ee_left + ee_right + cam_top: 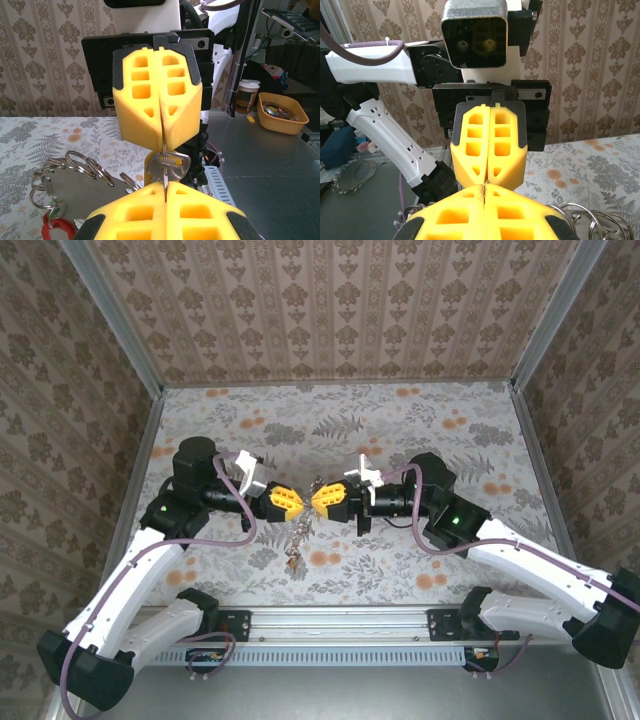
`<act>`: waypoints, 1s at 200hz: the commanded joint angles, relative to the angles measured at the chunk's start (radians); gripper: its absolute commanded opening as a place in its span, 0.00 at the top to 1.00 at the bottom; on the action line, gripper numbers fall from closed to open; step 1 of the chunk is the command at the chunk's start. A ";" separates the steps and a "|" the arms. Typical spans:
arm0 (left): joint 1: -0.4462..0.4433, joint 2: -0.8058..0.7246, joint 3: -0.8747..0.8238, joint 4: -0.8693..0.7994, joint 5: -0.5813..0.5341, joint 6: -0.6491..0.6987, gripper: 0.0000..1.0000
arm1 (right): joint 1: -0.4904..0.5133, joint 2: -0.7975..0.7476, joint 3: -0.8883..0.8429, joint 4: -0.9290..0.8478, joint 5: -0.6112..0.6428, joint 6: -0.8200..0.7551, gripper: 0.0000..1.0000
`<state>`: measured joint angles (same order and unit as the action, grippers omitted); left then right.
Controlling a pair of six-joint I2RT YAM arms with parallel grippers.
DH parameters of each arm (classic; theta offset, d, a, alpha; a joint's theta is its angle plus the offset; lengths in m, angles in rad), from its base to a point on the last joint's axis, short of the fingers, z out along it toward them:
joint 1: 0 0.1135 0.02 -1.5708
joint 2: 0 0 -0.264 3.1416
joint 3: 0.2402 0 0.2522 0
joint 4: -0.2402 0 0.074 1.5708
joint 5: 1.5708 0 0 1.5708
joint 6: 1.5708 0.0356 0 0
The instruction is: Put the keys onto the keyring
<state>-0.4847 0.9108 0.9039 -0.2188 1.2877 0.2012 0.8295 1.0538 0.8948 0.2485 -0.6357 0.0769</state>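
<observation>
**Two white-and-black arms, yellow block fingers**

Left arm [130, 585] and right arm [540, 565]: white link shells, black joint housings, black end caps. A purple-grey cable [235, 530] runs along each. Green light [160, 508] on the black elbow housing. Left gripper [298, 503] and right gripper [316, 500]: yellow wedge fingers [137, 120] with square cut-outs and black corner pads, on a black rectangular bracket [97, 65]. Grey wrist camera box [475, 34] with a dark glossy window. Small holes dot the white shell [395, 137].
</observation>
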 commanded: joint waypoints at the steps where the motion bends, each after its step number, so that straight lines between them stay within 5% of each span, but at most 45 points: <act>1: 0.000 0.005 0.012 0.041 0.046 -0.016 1.00 | 0.009 -0.017 -0.004 0.026 0.006 -0.021 1.00; 200: 0.001 0.007 0.016 0.052 0.068 -0.032 1.00 | 0.032 0.000 0.001 0.011 0.106 -0.113 1.00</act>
<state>-0.4839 0.9211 0.9039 -0.2073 1.3022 0.1822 0.8558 1.0576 0.8948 0.2367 -0.5701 -0.0078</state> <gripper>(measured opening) 0.042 0.049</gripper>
